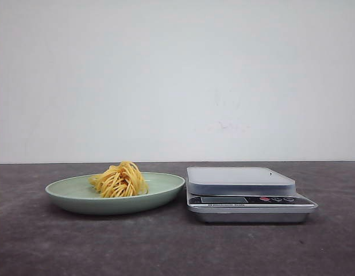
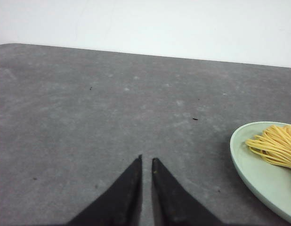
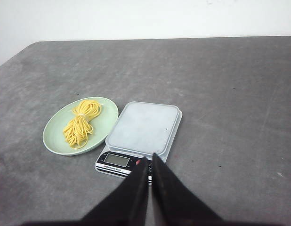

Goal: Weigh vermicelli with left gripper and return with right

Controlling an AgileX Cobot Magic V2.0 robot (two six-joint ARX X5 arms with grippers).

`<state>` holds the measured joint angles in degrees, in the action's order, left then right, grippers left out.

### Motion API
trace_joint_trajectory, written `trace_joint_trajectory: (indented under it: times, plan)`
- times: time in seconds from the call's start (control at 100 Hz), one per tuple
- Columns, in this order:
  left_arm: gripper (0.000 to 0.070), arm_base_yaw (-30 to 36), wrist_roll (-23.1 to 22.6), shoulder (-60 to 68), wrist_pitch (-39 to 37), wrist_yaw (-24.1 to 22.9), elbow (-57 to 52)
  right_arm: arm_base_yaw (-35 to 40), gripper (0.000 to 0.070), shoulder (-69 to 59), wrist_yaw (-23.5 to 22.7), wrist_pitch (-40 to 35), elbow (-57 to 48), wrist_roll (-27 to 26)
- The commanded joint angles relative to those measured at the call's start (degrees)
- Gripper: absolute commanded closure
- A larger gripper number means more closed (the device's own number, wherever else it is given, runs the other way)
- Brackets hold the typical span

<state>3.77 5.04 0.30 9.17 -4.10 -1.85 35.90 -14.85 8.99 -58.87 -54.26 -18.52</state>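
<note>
Black, tapered fingers of my left gripper (image 2: 146,161) stand almost together, a thin slit between the tips, clenched on nothing. They hang over bare grey table (image 2: 89,117), touching no object, with the plate (image 2: 258,181) off to one side. My right gripper (image 3: 148,160) is likewise pressed nearly closed and holds nothing. It sits high above the table, tips pointing over the front edge of the scale (image 3: 141,136); they do not touch it. Neither arm appears in the front view. The pale green plate (image 1: 68,192) rests on the table just left of the scale (image 1: 246,192), rims near or touching. The vermicelli (image 1: 120,181) lies in the plate, a loose yellow coil near its middle. The scale's platform carries nothing.
</note>
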Motion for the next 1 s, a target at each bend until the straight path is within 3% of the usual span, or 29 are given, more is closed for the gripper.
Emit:
trace_joint_trajectory:
  times: [0.0, 0.99]
  plan:
    - [0.0700, -0.1, -1.0, -0.1, 0.0, 0.3, 1.1, 0.2, 0.0699, 0.1, 0.0, 0.6, -0.7, -0.9]
    - [0.0700, 0.0, 0.2, 0.0, 1.6, 0.7, 1.0, 0.2, 0.0699, 0.0, 0.0, 0.6, -0.7, -0.9]
